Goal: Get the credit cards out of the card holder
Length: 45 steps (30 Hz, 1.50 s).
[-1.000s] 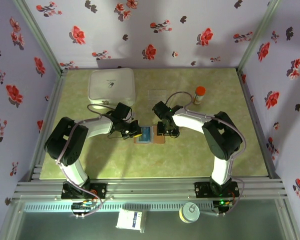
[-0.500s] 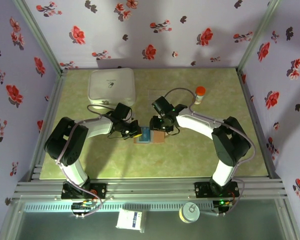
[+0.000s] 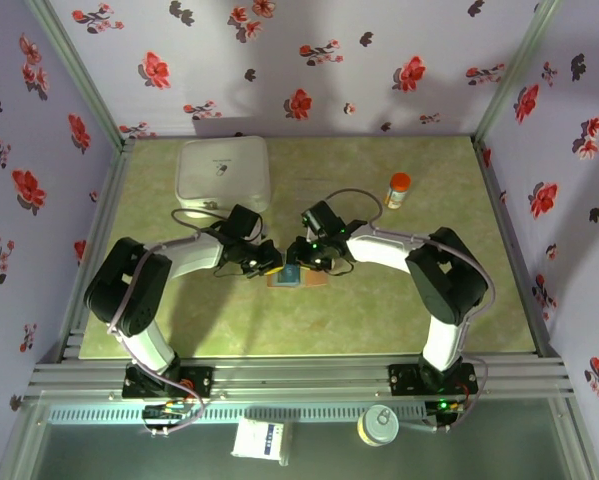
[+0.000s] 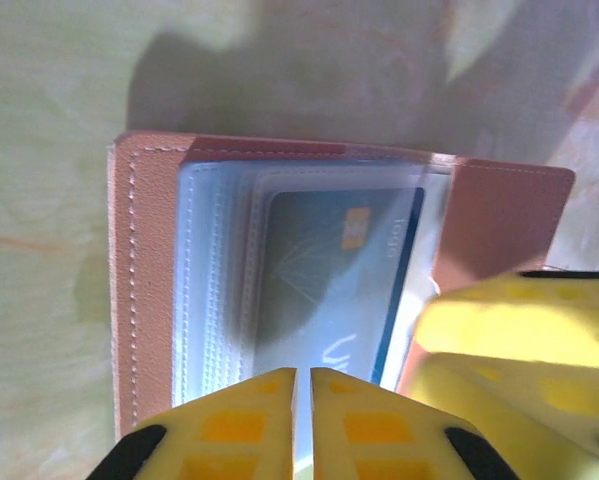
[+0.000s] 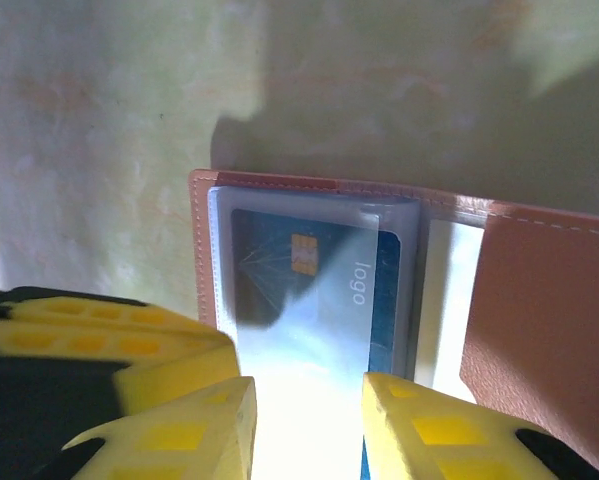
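The card holder [image 3: 304,278] lies open on the green mat between both arms, tan leather [image 4: 144,280] outside with clear sleeves inside. A blue credit card [image 5: 279,260] with a gold chip sits in the top sleeve [image 4: 319,270]. My left gripper [image 4: 304,420] rests at the holder's near edge, fingers together with a hairline slit over the sleeve; I cannot tell if it pinches plastic. My right gripper [image 5: 309,420] hovers over the same sleeve with fingers apart on either side of the card's near end. In the top view the left gripper [image 3: 267,266] and right gripper [image 3: 301,264] meet at the holder.
A white rounded box [image 3: 223,170] stands at the back left. An orange-capped bottle [image 3: 399,189] stands at the back right. A faint clear tray [image 3: 314,190] lies behind the holder. The right gripper's yellow finger [image 4: 519,340] crowds the left wrist view.
The right gripper has moved left from the holder's right end to above its sleeves, and its jaws have narrowed. The left arm has hardly moved.
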Tool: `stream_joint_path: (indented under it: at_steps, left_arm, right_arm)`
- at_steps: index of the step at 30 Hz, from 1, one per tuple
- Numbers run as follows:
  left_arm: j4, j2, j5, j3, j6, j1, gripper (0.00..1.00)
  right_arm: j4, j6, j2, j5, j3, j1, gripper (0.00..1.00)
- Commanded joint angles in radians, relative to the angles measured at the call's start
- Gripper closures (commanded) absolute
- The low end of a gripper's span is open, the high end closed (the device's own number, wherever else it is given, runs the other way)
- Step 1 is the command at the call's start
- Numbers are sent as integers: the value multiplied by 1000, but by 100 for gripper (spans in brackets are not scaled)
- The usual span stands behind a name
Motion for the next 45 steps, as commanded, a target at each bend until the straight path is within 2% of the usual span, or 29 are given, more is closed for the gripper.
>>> stream_joint_path:
  at_steps: [1, 14, 21, 32, 45]
  left_arm:
    - [-48, -34, -2, 21, 3, -2, 87]
    - [-88, 40, -29, 27, 41, -1, 98]
    - [-100, 50, -41, 22, 46, -1, 98]
    - [-90, 32, -42, 17, 49, -2, 97]
    - [-86, 15, -42, 10, 40, -1, 97]
  right_arm:
    - [49, 20, 20, -30, -18, 6, 66]
    - [26, 14, 45, -3, -30, -3, 71]
    - [-76, -25, 41, 63, -2, -3, 72]
    - [-125, -57, 10, 115, 10, -5, 72]
    - [34, 0, -60, 12, -42, -3, 75]
